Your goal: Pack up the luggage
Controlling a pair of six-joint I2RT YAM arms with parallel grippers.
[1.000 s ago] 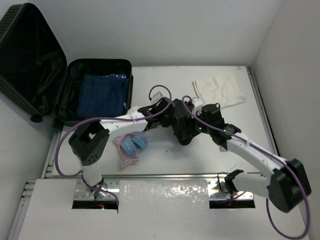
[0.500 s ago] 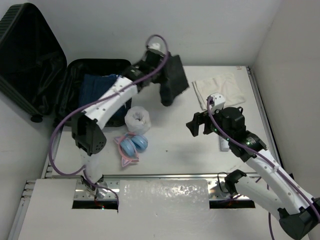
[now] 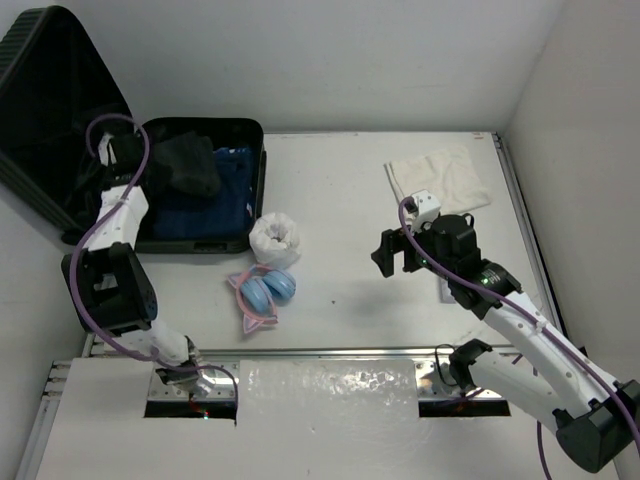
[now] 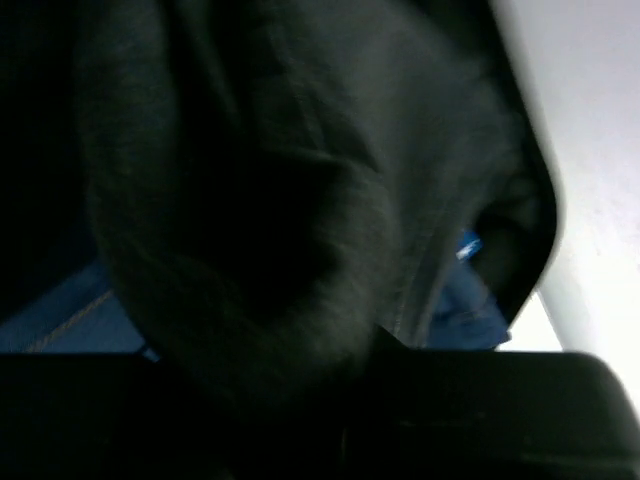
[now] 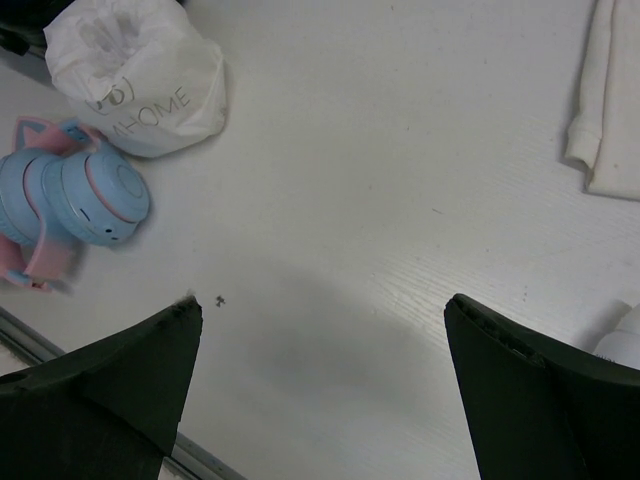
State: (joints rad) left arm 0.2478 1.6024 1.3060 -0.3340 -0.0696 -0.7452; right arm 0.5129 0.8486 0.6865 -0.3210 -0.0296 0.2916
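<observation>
A robotics lab test cell. Plain white walls (image 3: 350, 60) box in a white desk (image 3: 340, 190), and the cabled left arm (image 3: 120, 215) and right arm (image 3: 520, 320) are bolted along its near edge.

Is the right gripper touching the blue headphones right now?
Apart. The top view shows bare table between the right gripper and the blue headphones; its jaws stand open and empty.
</observation>
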